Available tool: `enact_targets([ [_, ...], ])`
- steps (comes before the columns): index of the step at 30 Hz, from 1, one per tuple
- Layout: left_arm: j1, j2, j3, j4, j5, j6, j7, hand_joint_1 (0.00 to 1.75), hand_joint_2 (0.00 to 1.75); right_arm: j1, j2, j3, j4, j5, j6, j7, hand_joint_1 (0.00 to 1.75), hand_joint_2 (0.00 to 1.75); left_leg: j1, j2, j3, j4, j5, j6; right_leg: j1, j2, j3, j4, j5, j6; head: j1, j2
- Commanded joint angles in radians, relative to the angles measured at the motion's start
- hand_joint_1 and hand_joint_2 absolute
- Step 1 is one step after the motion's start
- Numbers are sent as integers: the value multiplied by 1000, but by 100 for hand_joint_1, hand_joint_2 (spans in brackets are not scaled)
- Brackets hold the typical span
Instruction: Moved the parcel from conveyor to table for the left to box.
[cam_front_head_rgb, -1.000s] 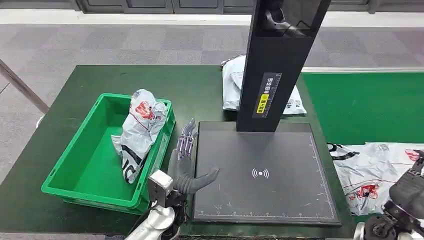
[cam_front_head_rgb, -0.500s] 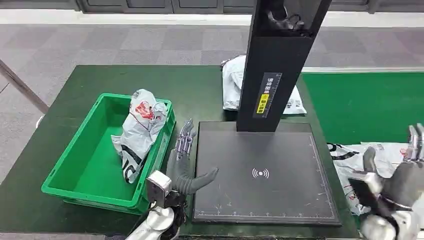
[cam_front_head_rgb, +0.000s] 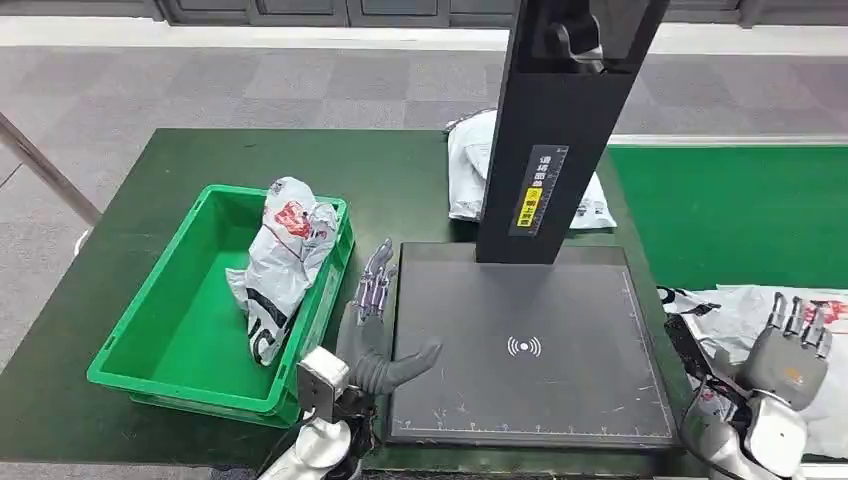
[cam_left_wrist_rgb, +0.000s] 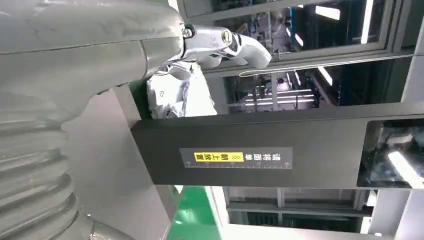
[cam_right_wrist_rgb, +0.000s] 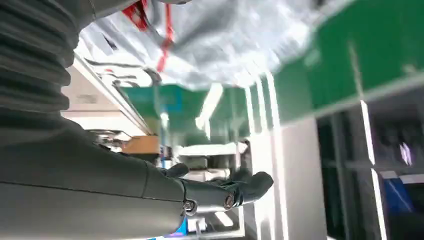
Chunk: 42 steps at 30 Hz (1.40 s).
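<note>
A white parcel (cam_front_head_rgb: 730, 320) with red and black print lies on the green conveyor (cam_front_head_rgb: 730, 215) at the right; the right wrist view shows it blurred (cam_right_wrist_rgb: 215, 45). My right hand (cam_front_head_rgb: 790, 355) hovers over that parcel with fingers apart, holding nothing. My left hand (cam_front_head_rgb: 372, 330) rests open at the left edge of the black scanner plate (cam_front_head_rgb: 520, 345), fingers stretched forward, thumb on the plate. A second white parcel (cam_front_head_rgb: 280, 260) stands inside the green box (cam_front_head_rgb: 160, 340) on the left.
A black scanner column (cam_front_head_rgb: 555, 130) rises from the back of the plate; it also crosses the left wrist view (cam_left_wrist_rgb: 280, 155). Another grey-white parcel (cam_front_head_rgb: 470, 170) lies on the dark green table (cam_front_head_rgb: 200, 160) behind the column. A metal rail (cam_front_head_rgb: 45, 170) runs at far left.
My right hand has come down from the lower right corner and moved forward over the conveyor parcel, fingers spreading. The left hand has stayed in place.
</note>
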Motion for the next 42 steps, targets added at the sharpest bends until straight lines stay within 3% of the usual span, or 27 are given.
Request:
enact_targets([
  [1,2,14,24,5,-20,-20,12,0,175,-76,-34,-80,217,2,27,-15,0,175,0,1,1,-2,1,-1,1,1,0,-2,2,-2,0,0],
  [4,-20,2,21,12,-25,-28,25,0,175,-87,-44,-91,260,19,99,22,0,175,0,1,-1,-1,1,0,1,1,-1,-1,1,-1,0,0],
  [5,-30,-2,16,19,-27,-30,36,0,175,-107,-49,-102,325,24,231,66,0,175,1,1,-1,-2,2,0,1,0,-1,-2,2,-1,0,0],
  [6,-38,-7,16,26,-28,-32,35,0,175,-119,-44,-113,358,12,255,39,0,175,1,0,-1,-1,1,0,1,0,-1,-2,1,-1,0,0],
  [12,-48,-4,14,18,-28,-39,36,0,175,-195,-35,-87,493,32,260,20,0,175,1,2,-1,-2,2,0,2,2,0,-3,3,-1,0,0],
  [15,-66,-2,-1,26,-28,-48,39,0,175,-224,-21,-95,541,6,278,-50,0,175,1,3,0,-1,2,1,1,3,0,-2,3,0,0,0],
  [22,-72,-2,-7,35,-25,-50,40,0,175,-225,-17,-111,549,-16,275,-70,0,175,2,9,0,-1,3,1,2,8,-1,-3,7,-1,0,0],
  [29,-94,-20,-33,72,2,-45,29,0,175,-248,32,-82,608,-5,403,-85,0,175,3,11,-1,-1,4,1,3,9,0,-5,10,-1,0,0],
  [30,-94,-21,-34,71,3,-44,28,0,175,-251,35,-83,611,-10,415,-95,175,175,3,12,-1,-1,3,1,3,10,1,-4,9,-2,0,0],
  [35,-103,-18,-48,81,20,-30,15,0,175,-260,57,-153,613,-115,507,-211,175,175,5,18,-3,0,1,0,6,16,3,-5,10,-2,0,0],
  [42,-104,-11,-51,77,35,-26,8,0,175,-268,56,-138,624,-116,557,-207,175,175,6,23,-4,-2,3,-1,8,22,0,-7,14,-4,0,0],
])
